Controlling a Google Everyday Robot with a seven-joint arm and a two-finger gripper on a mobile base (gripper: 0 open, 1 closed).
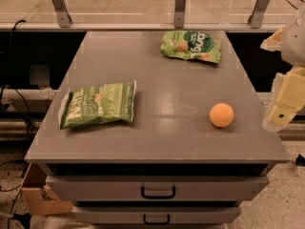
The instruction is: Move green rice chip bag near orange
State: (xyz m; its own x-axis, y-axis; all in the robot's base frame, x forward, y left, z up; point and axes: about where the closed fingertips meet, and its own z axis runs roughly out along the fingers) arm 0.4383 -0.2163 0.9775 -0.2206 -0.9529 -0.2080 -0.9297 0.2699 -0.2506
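The green rice chip bag lies crinkled at the far right of the grey table top, bright green with a dark round patch and white lettering. The orange sits nearer the front right of the table, well apart from that bag. My gripper hangs at the right edge of the view, just past the table's right side, to the right of the orange and touching nothing.
A paler green bag with white block lettering lies at the left front of the table. Drawers with handles sit under the top. A railing with metal posts runs behind. A cardboard box stands at floor left.
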